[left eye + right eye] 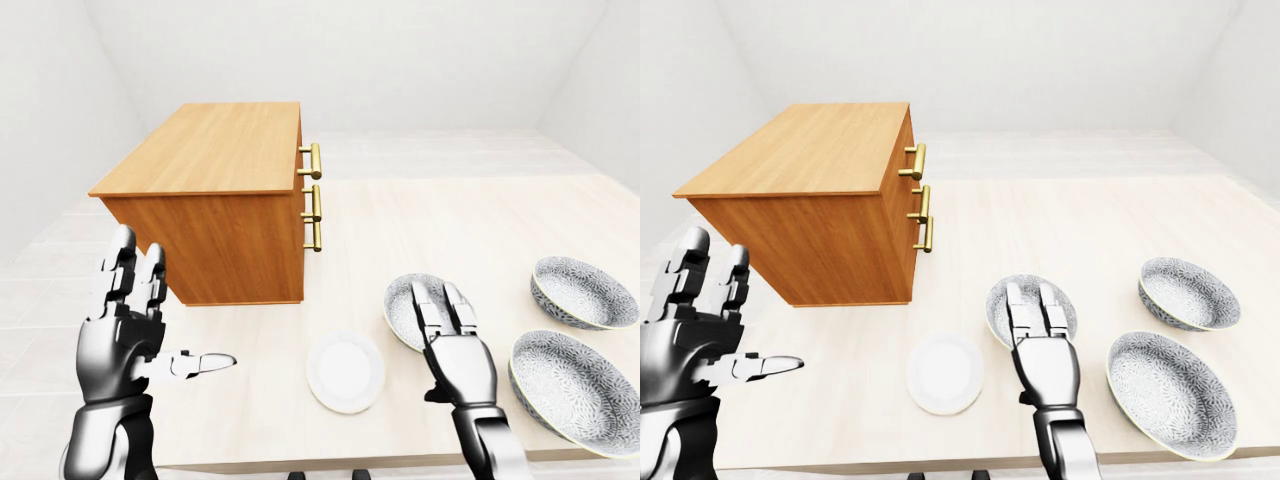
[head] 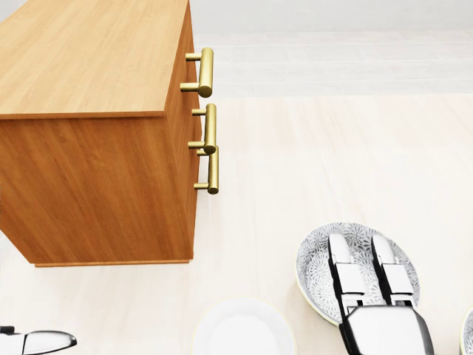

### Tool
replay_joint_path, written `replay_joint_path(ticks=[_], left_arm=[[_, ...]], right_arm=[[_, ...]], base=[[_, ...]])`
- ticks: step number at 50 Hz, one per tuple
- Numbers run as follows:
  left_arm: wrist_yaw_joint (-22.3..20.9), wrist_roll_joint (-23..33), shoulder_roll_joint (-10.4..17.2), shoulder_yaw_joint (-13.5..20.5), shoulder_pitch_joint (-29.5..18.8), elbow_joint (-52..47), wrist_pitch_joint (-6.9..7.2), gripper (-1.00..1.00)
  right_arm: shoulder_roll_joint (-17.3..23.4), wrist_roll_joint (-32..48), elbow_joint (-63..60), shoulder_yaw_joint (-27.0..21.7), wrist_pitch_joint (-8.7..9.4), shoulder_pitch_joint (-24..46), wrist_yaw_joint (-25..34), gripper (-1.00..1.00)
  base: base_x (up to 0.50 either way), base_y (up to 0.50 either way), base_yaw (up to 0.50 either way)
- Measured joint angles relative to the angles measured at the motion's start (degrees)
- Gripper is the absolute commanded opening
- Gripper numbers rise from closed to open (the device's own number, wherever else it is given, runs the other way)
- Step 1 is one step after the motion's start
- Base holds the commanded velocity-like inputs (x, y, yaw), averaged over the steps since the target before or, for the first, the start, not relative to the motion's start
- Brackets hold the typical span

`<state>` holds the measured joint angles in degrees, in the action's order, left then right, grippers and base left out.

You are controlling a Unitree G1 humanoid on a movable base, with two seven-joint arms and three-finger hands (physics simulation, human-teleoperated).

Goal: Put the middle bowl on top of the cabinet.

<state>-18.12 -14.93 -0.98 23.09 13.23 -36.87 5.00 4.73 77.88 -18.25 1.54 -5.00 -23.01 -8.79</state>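
I'm at the reach: my right hand (image 2: 378, 314) hovers over the patterned bowl (image 2: 316, 268), fingers straight, holding nothing. The bowl sits on the surface (image 2: 310, 148), right of the cabinet (image 2: 89, 66) in the head view. Next, I judge, the fingers must close on its rim before lifting.

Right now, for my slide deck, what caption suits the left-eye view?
Right hand open at the leftmost patterned bowl, wooden cabinet to its left.

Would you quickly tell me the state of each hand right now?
Left hand: open, holding nothing.
Right hand: open, flat above the leftmost bowl, holding nothing.
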Motion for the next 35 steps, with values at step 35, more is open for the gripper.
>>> replay_joint_path(ticks=[35], left_arm=[[-0.6, -0.2, -0.7, 0.8, 0.8, -1.6, 0.0, 1.0]], right_arm=[[1.7, -1.2, 8.0, 0.9, 0.0, 3.4, -2.9, 1.0]], base=[[0.0, 0.0, 0.0]])
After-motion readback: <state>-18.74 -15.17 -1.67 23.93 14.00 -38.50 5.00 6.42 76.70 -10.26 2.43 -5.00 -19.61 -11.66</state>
